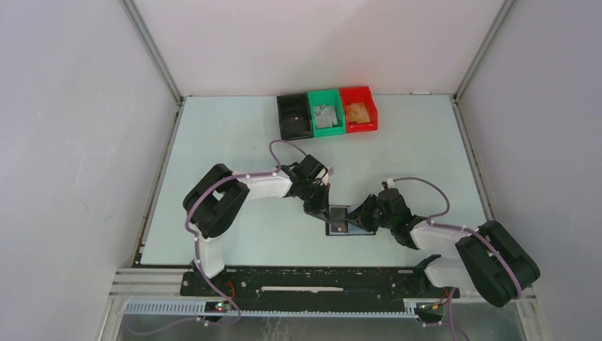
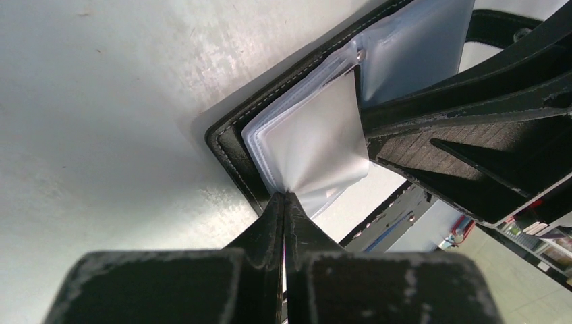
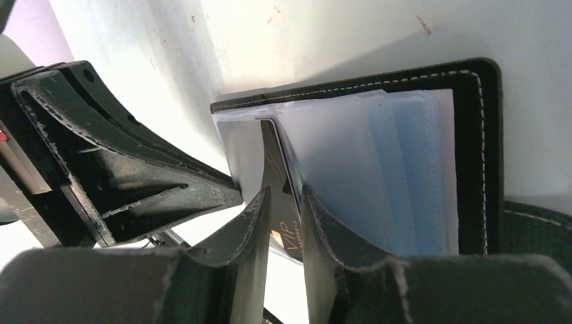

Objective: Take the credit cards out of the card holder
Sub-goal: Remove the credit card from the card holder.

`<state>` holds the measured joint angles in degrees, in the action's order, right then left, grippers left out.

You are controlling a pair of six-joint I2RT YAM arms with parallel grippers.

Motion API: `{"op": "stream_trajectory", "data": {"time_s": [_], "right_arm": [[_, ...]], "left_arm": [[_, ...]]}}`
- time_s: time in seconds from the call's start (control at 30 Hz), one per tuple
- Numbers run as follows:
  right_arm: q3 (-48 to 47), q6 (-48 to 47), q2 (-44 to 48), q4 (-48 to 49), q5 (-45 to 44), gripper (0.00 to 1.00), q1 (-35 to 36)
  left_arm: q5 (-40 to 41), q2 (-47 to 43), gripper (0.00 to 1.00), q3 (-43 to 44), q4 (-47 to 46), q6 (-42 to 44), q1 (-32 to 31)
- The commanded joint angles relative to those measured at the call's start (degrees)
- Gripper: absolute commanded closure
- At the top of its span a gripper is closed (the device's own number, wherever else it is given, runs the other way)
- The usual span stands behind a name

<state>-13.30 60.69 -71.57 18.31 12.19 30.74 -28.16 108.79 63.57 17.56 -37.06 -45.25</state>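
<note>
The black card holder (image 1: pixel 339 222) lies open on the table between my two arms, its stitched edge (image 2: pixel 233 145) (image 3: pixel 472 74) framing a fan of clear plastic sleeves. My left gripper (image 2: pixel 284 196) (image 1: pixel 317 206) is shut on the corner of one clear sleeve (image 2: pixel 317 135) and pulls it taut. My right gripper (image 3: pixel 284 192) (image 1: pixel 362 213) is open, one finger on each side of a dark credit card (image 3: pixel 276 162) with orange "VIP" lettering. The card sticks partway out of a sleeve pocket. Each gripper shows in the other's wrist view.
Three small bins stand at the far edge: black (image 1: pixel 294 116), green (image 1: pixel 326 112) holding grey cards, and red (image 1: pixel 358 110) holding orange-tan cards. White walls enclose the table on the left, right and back.
</note>
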Motion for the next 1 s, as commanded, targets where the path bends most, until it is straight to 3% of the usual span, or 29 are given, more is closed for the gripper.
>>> {"op": "stream_trajectory", "data": {"time_s": [0.0, 0.13, 0.27, 0.33, 0.97], "right_arm": [[-1.1, -1.6, -3.3, 2.2, 0.8, 0.68, 0.4], [-1.9, -2.5, -4.8, 1.0, -0.3, 0.71, 1.2], [-1.7, -2.4, -4.4, 0.7, -0.5, 0.94, 1.2], [-1.6, -2.5, -3.5, 0.4, -0.4, 1.0, 1.0], [2.1, -1.7, 7.5, -1.0, -0.1, 1.0, -1.0]], "left_arm": [[-2.7, 2.2, 1.0, 3.4, -1.0, 0.4, -1.1], [-3.4, 3.2, 1.0, 4.2, -0.6, 0.7, -1.2], [-3.4, 3.7, 1.0, 4.5, -0.2, 0.8, -1.3], [-3.1, 3.7, 1.0, 4.7, -0.2, 0.9, -1.4], [-1.6, 3.2, 1.0, 6.0, 0.4, 1.9, -1.3]]}}
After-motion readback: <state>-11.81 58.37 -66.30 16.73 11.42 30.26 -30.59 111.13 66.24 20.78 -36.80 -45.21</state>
